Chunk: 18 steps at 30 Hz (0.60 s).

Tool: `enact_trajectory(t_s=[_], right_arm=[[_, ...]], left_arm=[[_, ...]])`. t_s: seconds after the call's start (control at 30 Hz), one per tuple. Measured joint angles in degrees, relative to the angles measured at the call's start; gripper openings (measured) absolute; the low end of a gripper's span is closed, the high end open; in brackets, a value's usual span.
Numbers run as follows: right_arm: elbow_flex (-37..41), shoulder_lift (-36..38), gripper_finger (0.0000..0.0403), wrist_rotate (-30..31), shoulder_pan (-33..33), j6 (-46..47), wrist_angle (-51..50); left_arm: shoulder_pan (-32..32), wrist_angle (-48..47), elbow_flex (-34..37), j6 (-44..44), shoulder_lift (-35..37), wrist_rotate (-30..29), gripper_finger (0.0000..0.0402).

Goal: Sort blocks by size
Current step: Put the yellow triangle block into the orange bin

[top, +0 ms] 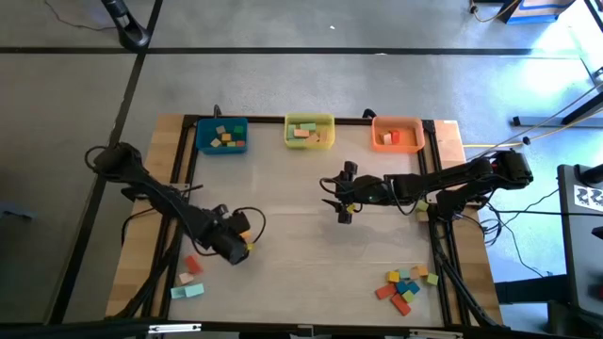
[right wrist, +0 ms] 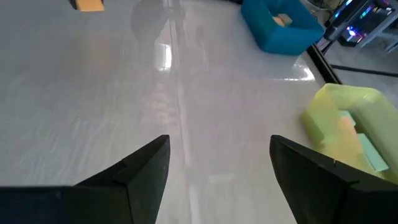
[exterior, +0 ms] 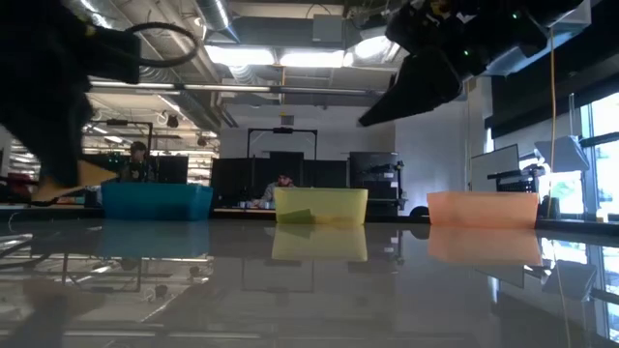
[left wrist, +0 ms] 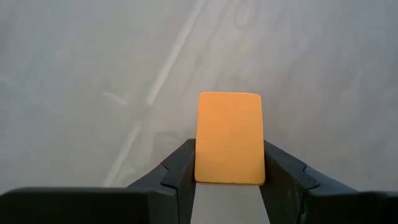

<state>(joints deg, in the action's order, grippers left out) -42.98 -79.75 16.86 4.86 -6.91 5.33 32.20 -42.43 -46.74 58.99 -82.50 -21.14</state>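
1. Left gripper clamps an orange block above the table's near-left area.
2. Right gripper hangs wide open, empty, mid-table right of centre.

Three bins, two arms, many blocks

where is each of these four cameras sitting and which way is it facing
High view: overhead, looking straight down on the table, both arms and three bins.
Low view: at table-top height, level toward the blue bin, yellow bin and orange bin; arms hang from above.
Left wrist view: past the left gripper, shut on an orange block.
Right wrist view: past the open right gripper.
Shared: high and right wrist both show the yellow bin.
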Motion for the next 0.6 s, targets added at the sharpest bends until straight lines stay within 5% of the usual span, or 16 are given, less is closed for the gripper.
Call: enact_trajectory(t_s=[0.43,0.6], right_arm=[[0.0,0.0,0.0276,-0.15,0.0,0.67,-0.33],[0.0,0.01,0.0276,-4.62,0.0,1.22,2.34]], left_arm=[[-9.63,12.07,-0.07,-22.65,1.24,-4.26,0.0129],[-12.54,20.35,-0.07,-31.78,4.25,-6.76,0.0129]])
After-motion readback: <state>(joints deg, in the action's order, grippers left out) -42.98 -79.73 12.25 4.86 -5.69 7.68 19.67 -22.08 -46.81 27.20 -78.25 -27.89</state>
